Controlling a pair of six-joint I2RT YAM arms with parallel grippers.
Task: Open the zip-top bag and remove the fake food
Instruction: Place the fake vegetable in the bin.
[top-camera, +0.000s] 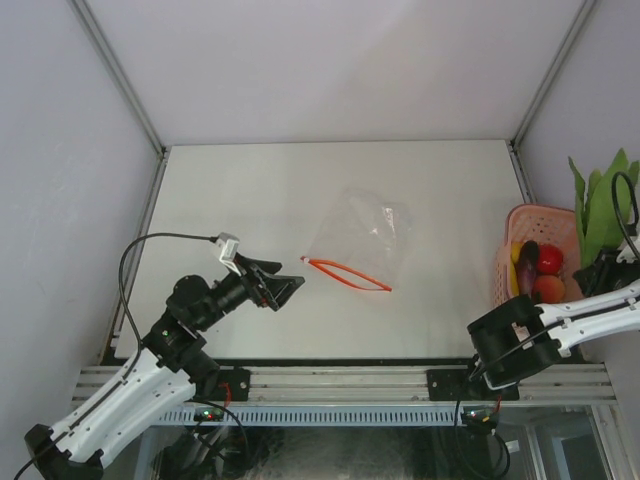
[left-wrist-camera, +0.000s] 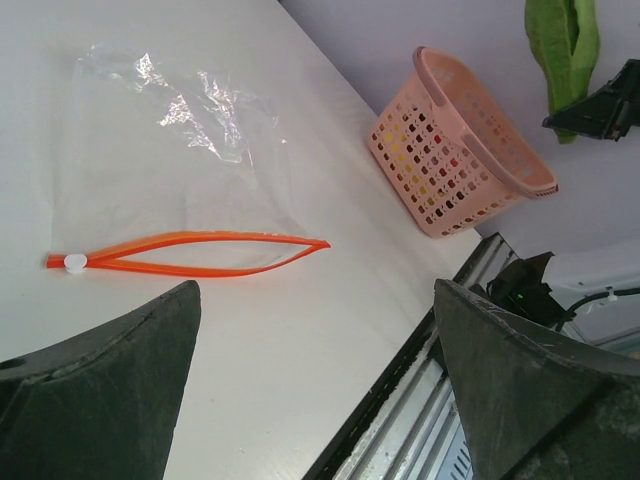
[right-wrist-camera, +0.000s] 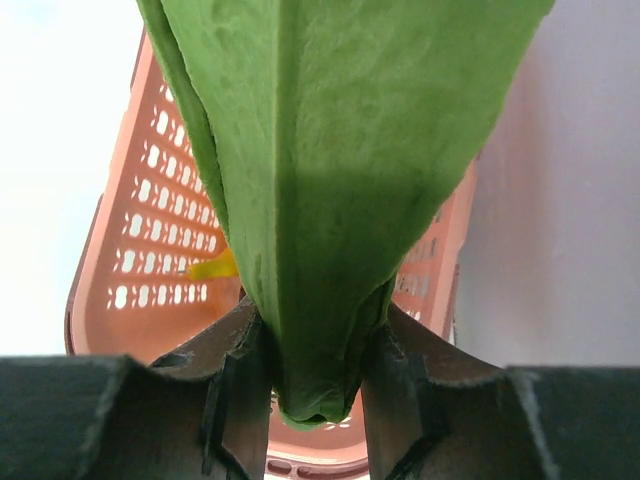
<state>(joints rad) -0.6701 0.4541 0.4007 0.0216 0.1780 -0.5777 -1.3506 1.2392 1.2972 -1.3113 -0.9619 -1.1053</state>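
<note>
We find a white table (top-camera: 250, 220) enclosed by pale walls (top-camera: 330, 60), with metal posts (top-camera: 120, 75) at the far corners. The zip-top bag (top-camera: 370, 235) lies flat near the table's middle, its orange zip strip (top-camera: 345, 272) gaping. The left gripper (top-camera: 288, 284), jaws wide apart, hangs just beside the strip's left end, not touching. At the right edge a pink basket (top-camera: 545, 211) holds fake food (top-camera: 549, 259): red, orange, yellow and purple pieces. The right gripper (right-wrist-camera: 315, 370) is clamped on the long green piece (right-wrist-camera: 340, 180) over the basket.
</note>
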